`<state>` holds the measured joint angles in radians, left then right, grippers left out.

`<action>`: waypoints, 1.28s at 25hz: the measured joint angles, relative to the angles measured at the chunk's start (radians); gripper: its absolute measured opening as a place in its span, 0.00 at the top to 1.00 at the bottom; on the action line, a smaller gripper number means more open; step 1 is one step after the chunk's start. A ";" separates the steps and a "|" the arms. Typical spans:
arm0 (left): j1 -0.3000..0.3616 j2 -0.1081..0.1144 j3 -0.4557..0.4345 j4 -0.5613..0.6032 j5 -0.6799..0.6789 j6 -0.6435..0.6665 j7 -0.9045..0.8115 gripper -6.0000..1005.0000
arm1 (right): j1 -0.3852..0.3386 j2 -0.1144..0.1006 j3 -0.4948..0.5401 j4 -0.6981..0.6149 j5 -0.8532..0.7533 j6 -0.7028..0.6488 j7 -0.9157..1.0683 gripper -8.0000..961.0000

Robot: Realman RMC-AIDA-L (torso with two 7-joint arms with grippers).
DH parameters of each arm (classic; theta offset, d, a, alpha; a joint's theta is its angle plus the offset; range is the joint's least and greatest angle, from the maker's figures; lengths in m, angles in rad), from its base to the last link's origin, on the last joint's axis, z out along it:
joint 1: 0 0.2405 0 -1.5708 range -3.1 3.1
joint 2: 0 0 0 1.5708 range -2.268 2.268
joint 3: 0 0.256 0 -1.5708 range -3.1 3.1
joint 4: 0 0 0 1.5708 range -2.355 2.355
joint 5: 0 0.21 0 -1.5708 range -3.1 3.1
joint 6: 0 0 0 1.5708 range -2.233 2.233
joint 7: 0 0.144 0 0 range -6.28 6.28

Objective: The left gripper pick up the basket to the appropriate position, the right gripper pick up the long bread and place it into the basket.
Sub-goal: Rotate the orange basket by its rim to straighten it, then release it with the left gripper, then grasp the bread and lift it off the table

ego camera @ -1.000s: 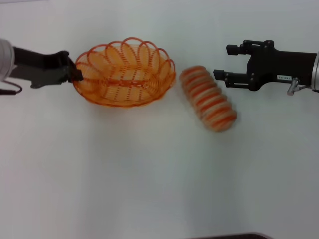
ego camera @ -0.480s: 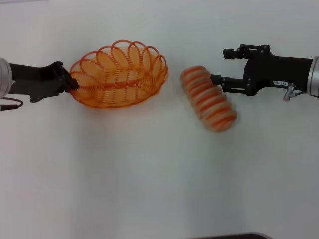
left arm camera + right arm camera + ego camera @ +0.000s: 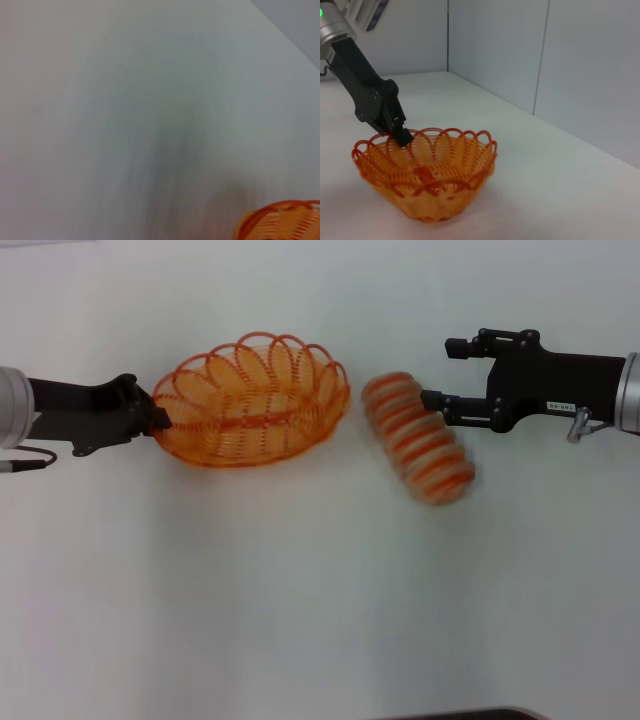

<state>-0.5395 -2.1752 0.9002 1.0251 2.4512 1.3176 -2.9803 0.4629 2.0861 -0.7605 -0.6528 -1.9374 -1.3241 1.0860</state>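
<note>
The basket (image 3: 252, 402), an oval of orange wire with a looped scalloped rim, sits on the white table (image 3: 300, 590) left of centre in our head view, and we see nothing inside it. The left gripper (image 3: 158, 418) reaches in from the left side and meets the basket at its left end; in our right wrist view the same black claw (image 3: 401, 135) comes down on the rim (image 3: 395, 137) there, its fingers pinched together on one of the wire loops. Whether the basket's underside rests on the table or hangs just clear of it we cannot tell from these views. Our left wrist view shows mostly bare table, with only an edge of the basket (image 3: 280, 222) at one corner. The long bread (image 3: 418, 438), cream-tan with orange crosswise stripes, lies on the table just to the right of the basket, apart from it and angled so that its far end points toward the basket's right end. The right gripper (image 3: 440, 372) hovers at the bread's upper right with its fingers spread apart and nothing between them; the nearer finger (image 3: 455, 404) sits right at the far end of the loaf, though we cannot tell whether it touches.
</note>
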 joint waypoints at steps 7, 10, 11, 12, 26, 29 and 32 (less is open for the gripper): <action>0.004 0.001 -0.006 0.004 -0.020 0.012 0.000 0.83 | 0.000 0.000 0.000 0.003 0.000 -0.002 0.000 0.22; 0.006 0.003 -0.015 0.014 -0.024 0.021 0.000 0.81 | -0.001 0.000 0.000 0.004 0.000 -0.003 0.000 0.22; 0.008 0.003 -0.021 0.021 -0.024 0.025 0.000 0.80 | -0.002 0.000 0.001 0.004 0.000 -0.003 0.000 0.22; 0.012 0.003 -0.026 0.031 -0.025 0.029 0.000 0.73 | -0.003 0.000 0.002 0.004 0.000 -0.003 0.000 0.22; 0.028 0.019 -0.123 0.162 -0.120 0.006 0.252 0.31 | -0.008 -0.007 0.020 0.004 0.014 -0.014 0.027 0.22; 0.028 0.019 -0.141 0.143 -0.185 -0.035 0.416 0.29 | -0.009 -0.012 0.029 0.004 0.014 -0.012 0.046 0.22; 0.031 0.030 -0.174 0.096 -0.284 -0.042 0.610 0.29 | -0.010 -0.016 0.034 0.004 0.011 -0.011 0.064 0.22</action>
<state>-0.5088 -2.1449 0.7264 1.1215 2.1674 1.2758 -2.3707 0.4530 2.0699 -0.7263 -0.6489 -1.9260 -1.3349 1.1501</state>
